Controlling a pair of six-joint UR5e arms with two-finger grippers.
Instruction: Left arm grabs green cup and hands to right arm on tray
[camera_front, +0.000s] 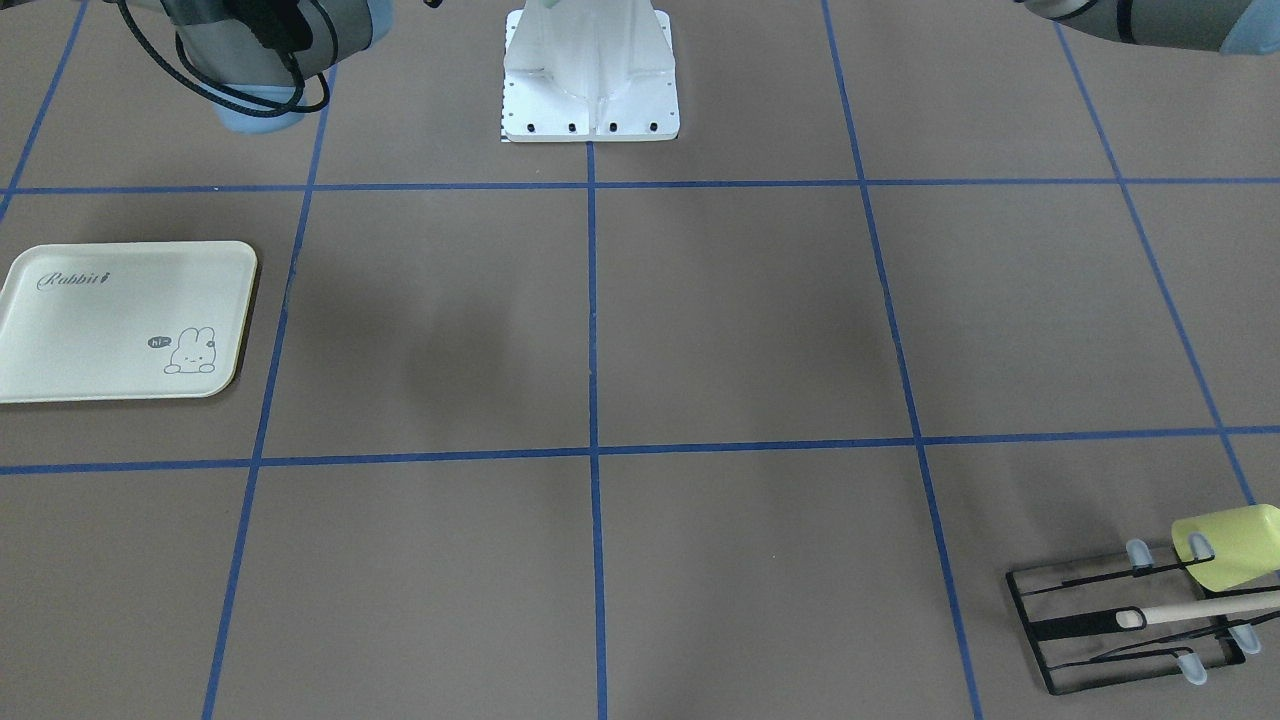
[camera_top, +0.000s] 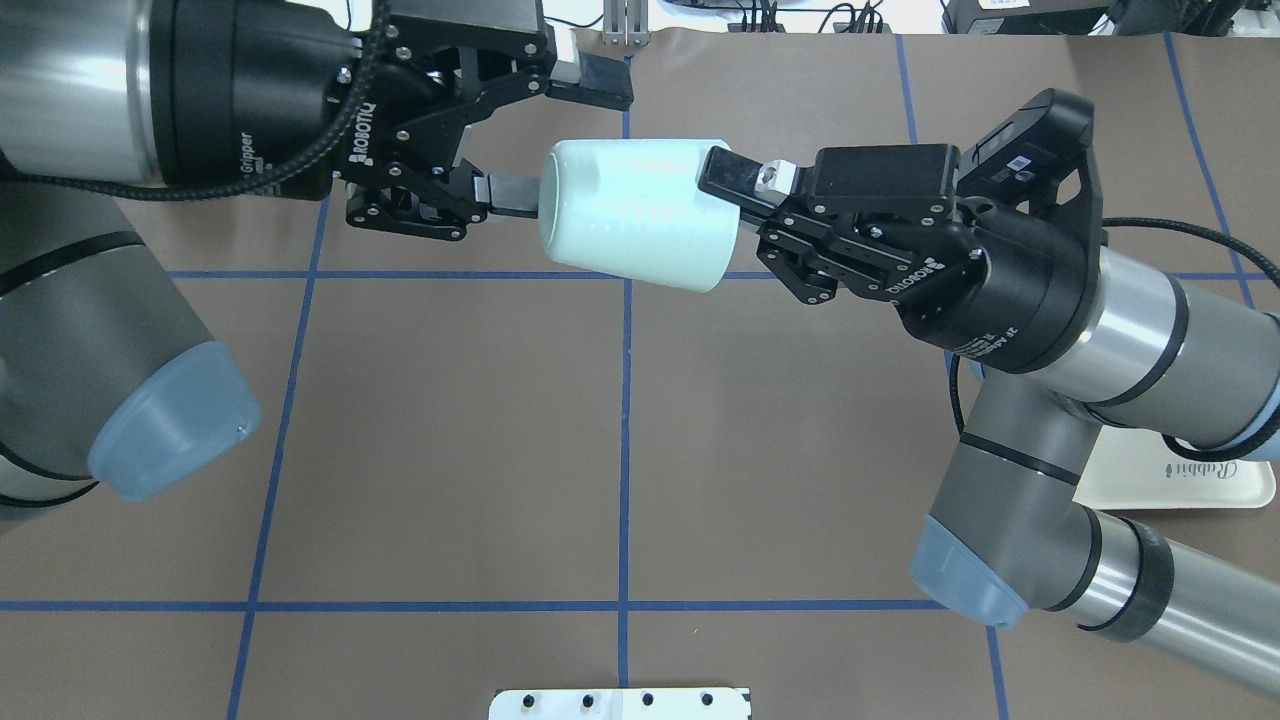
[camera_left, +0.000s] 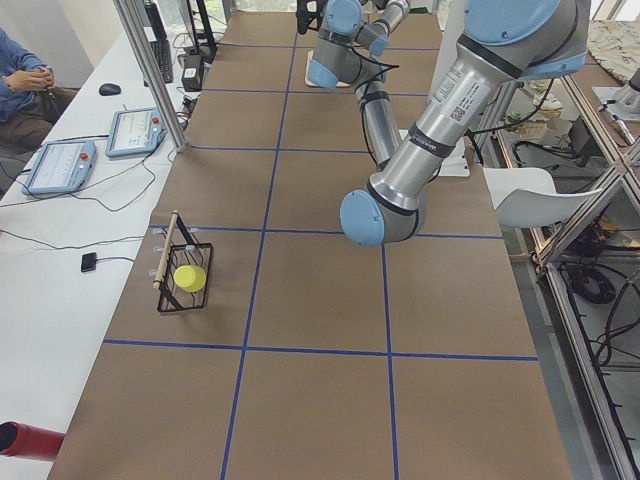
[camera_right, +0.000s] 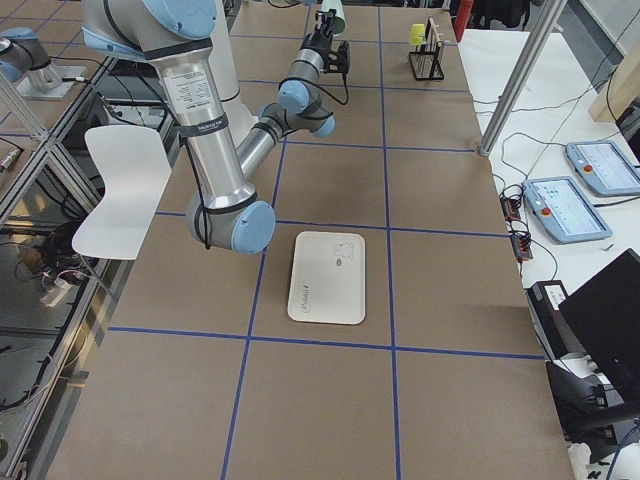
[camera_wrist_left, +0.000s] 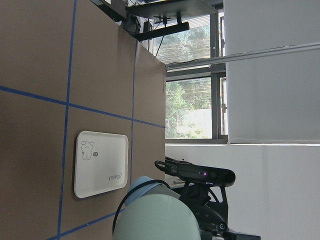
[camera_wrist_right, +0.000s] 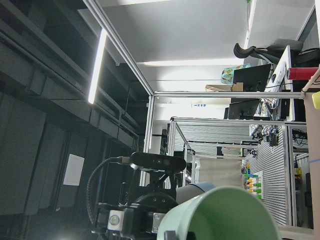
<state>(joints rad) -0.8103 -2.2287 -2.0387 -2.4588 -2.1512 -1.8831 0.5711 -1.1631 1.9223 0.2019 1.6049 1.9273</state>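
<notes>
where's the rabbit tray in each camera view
Front-facing: tray at the left edge.
Overhead: tray lower right, mostly hidden under the right arm.
Exterior left: not visible.
Exterior right: tray at the picture's centre.
Left wrist: tray lower left.
Right wrist: not in it.
Shared landmark: the blue tape grid.

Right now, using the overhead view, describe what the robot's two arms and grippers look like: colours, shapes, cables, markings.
Both the left arm and right arm are silver-grey tubes with black bands and pale blue rounded joint caps. A black cable runs by each wrist. The left gripper and right gripper are black two-finger linkages with white ROBOTIQ lettering.
</notes>
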